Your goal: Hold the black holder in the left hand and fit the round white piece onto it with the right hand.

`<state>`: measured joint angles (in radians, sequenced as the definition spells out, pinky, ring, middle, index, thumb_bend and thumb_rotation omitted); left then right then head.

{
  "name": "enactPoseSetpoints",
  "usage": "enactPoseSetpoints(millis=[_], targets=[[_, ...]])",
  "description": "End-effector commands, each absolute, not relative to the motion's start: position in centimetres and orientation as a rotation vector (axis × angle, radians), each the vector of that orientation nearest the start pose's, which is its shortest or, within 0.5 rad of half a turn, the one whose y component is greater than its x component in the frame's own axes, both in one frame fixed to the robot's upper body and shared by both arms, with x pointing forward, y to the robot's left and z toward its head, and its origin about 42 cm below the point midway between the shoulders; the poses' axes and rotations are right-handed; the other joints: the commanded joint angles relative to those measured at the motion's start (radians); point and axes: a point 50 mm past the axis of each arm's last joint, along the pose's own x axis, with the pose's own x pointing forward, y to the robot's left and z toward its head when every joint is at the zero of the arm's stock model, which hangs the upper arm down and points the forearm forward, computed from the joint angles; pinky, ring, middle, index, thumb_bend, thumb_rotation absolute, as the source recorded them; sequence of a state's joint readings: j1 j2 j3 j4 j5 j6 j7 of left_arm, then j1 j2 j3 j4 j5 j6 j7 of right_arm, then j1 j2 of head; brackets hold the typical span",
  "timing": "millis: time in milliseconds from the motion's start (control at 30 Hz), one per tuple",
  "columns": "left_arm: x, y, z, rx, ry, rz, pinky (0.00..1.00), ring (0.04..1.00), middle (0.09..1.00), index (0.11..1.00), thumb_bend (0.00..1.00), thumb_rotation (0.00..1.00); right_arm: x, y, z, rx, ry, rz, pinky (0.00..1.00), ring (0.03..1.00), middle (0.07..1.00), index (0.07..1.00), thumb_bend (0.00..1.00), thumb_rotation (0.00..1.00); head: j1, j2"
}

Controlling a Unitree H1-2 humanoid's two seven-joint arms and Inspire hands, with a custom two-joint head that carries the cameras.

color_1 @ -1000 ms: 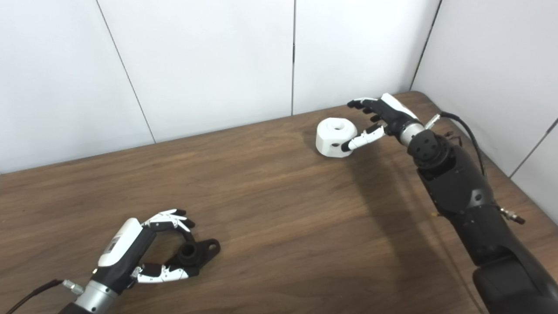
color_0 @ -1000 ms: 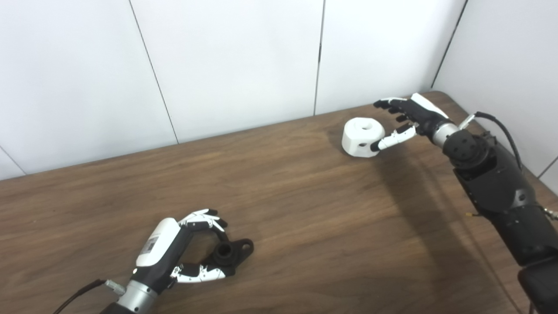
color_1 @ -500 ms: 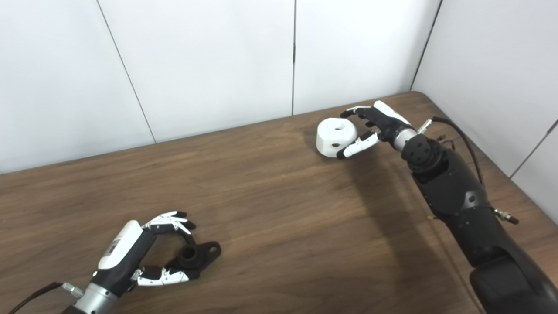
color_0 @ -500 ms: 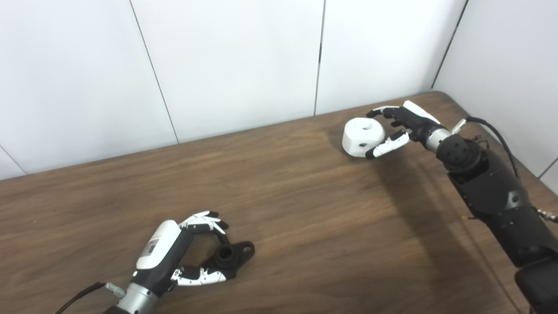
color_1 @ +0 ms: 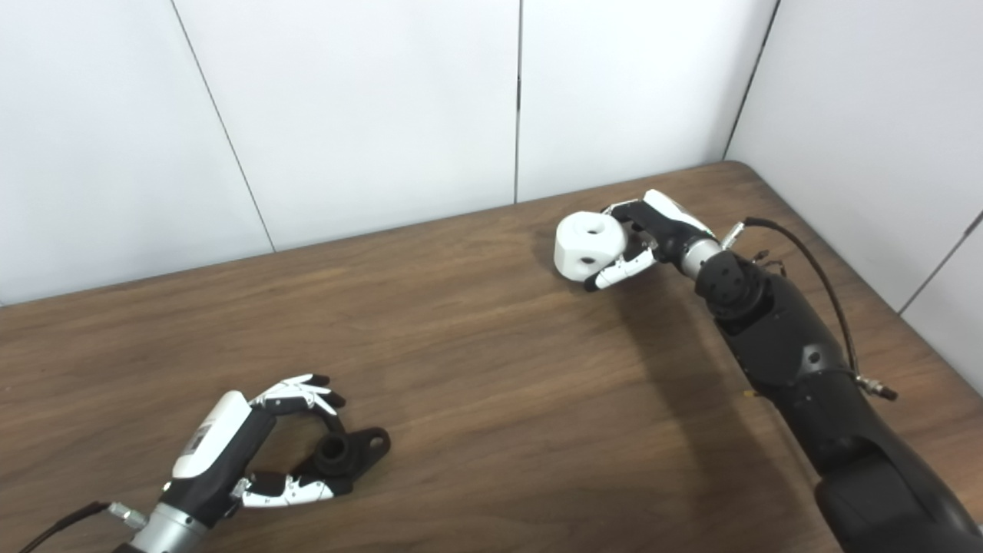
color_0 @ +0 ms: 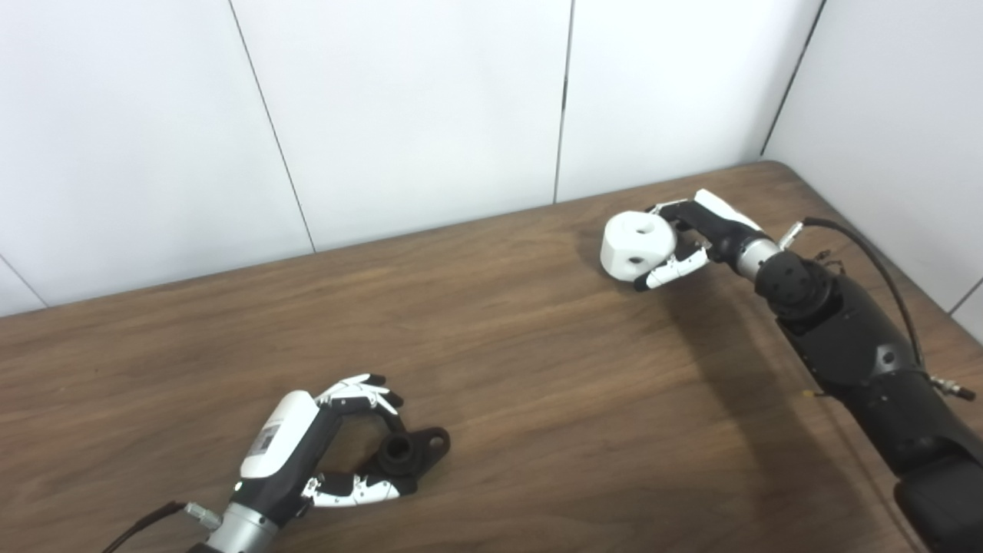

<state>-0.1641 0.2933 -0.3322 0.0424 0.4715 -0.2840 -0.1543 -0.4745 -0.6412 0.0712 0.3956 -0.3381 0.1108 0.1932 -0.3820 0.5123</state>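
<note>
- Right hand (color_0: 695, 238) wrapped round the round white piece (color_0: 637, 243), thumb under its near side and fingers (color_1: 626, 211) over the far side; the piece is tipped, its bored face turned up and toward the left, and it looks just clear of the table (color_0: 537, 369), though I can't tell for sure.
- Left hand (color_0: 307, 457), well away from the white piece on the near side of the table, cupped about the black holder (color_0: 407, 453), thumb and fingers touching the holder's body; the holder seems to lie on the wood, its eared flange pointing toward the white piece.
- Step in hand, as I read it: the right hand's pickup, grip just closing, nothing mated yet.
- Next move calls for lifting both parts, bringing the white piece across to the holder, and lining its bore with the holder's socket before pressing on.
</note>
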Motion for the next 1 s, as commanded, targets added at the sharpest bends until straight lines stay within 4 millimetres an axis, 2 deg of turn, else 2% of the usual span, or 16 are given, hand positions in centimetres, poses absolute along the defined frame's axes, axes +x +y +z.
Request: enactPoseSetpoints(millis=[0, 67, 133, 700, 967], targets=[[30.6, 19.7, 11.5, 0.808, -0.282, -0.616, 0.76, 0.854, 0.718, 0.494, 0.52, 0.07, 43.4, -42.1, 24.6, -0.964, 0.011, -0.033, 0.87, 0.878, 0.850, 0.539, 0.63, 0.15, 0.002, 0.003], [30.6, 19.7, 11.5, 0.809, -0.283, -0.618, 0.76, 0.854, 0.718, 0.494, 0.52, 0.07, 43.4, -42.1, 24.4, -0.960, -0.015, -0.034, 0.85, 0.865, 0.835, 0.503, 0.55, 0.14, 0.006, 0.003], [30.5, 19.7, 11.6, 0.810, -0.282, -0.618, 0.76, 0.855, 0.719, 0.494, 0.52, 0.07, 43.3, -42.1, 24.2, -0.960, -0.033, -0.036, 0.84, 0.851, 0.814, 0.492, 0.52, 0.14, 0.006, 0.003], [30.7, 20.0, 12.0, 0.808, -0.288, -0.622, 0.73, 0.852, 0.720, 0.495, 0.52, 0.07, 42.8, -41.7, 24.9, -0.977, -0.065, -0.042, 0.78, 0.818, 0.789, 0.490, 0.51, 0.14, 0.010, 0.019], [30.7, 19.5, 12.3, 0.816, -0.283, -0.619, 0.74, 0.850, 0.721, 0.495, 0.52, 0.07, 41.8, -40.2, 25.8, -0.994, -0.146, 0.015, 0.80, 0.825, 0.778, 0.490, 0.51, 0.14, 0.044, 0.037]])
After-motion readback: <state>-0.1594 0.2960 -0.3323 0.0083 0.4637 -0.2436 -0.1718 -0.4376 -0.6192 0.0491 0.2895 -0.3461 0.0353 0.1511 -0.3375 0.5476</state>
